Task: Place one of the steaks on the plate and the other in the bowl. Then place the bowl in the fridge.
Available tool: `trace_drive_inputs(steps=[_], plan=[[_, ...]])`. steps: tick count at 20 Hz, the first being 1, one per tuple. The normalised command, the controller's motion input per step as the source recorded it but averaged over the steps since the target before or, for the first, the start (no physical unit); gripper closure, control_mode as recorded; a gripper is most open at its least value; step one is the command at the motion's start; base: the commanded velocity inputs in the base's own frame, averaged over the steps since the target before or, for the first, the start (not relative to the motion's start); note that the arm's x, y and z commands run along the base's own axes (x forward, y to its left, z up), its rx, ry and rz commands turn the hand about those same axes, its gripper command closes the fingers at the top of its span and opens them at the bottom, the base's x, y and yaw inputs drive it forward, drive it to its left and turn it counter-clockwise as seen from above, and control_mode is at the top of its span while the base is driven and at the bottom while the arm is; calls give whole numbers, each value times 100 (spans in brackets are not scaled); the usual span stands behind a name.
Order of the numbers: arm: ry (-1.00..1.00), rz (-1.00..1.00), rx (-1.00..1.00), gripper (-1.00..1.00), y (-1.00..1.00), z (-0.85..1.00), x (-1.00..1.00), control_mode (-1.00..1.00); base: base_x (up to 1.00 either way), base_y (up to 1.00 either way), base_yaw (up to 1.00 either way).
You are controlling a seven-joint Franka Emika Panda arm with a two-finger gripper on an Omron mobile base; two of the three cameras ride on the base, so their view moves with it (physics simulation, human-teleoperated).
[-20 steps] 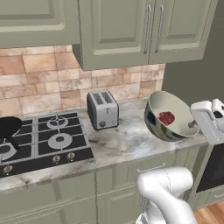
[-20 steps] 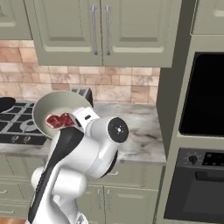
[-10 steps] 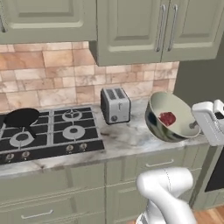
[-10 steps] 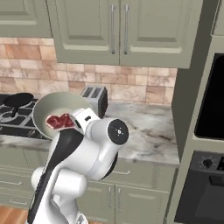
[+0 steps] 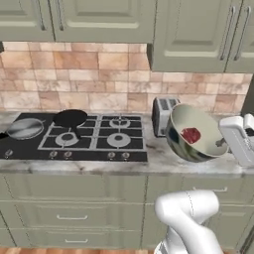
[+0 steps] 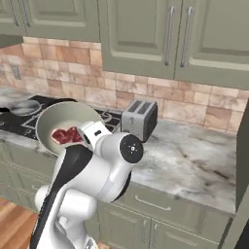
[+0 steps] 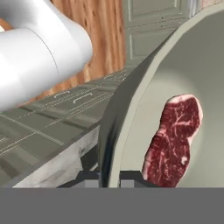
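The beige-grey bowl (image 5: 198,130) hangs tilted above the counter's front edge, its mouth turned toward the cameras. My gripper (image 5: 221,145) is shut on its rim, at the right side in the left base view. One reddish steak (image 5: 190,134) lies inside against the bowl's wall. In the right base view the bowl (image 6: 61,120) and steak (image 6: 67,135) sit just left of my arm. The hand view looks along the bowl's rim (image 7: 114,127) clamped between my fingertips (image 7: 109,177), with the marbled steak (image 7: 173,140) beside it. The plate and the fridge are out of view.
A silver toaster (image 5: 162,114) stands on the marble counter (image 6: 194,160) right behind the bowl. Left of it is a black gas stove (image 5: 94,141) with a black pan (image 5: 69,118) and a silver pan (image 5: 25,128). Green cabinets hang above, drawers below.
The whole picture has shifted: the base has turned to the left, bringing the stove and pans into view. The bowl with its steak stays held the same way.
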Motion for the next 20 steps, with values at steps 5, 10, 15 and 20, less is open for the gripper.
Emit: trace_drive_inputs(steps=[5, 10, 15, 20], plan=[[0, 0, 0, 100, 0, 0, 0, 100, 0, 43, 56], [0, 0, 0, 100, 0, 0, 0, 100, -6, 50, 58], [0, 0, 0, 100, 0, 0, 0, 100, -11, 51, 56], [0, 0, 0, 100, 0, 0, 0, 100, -18, 43, 55]])
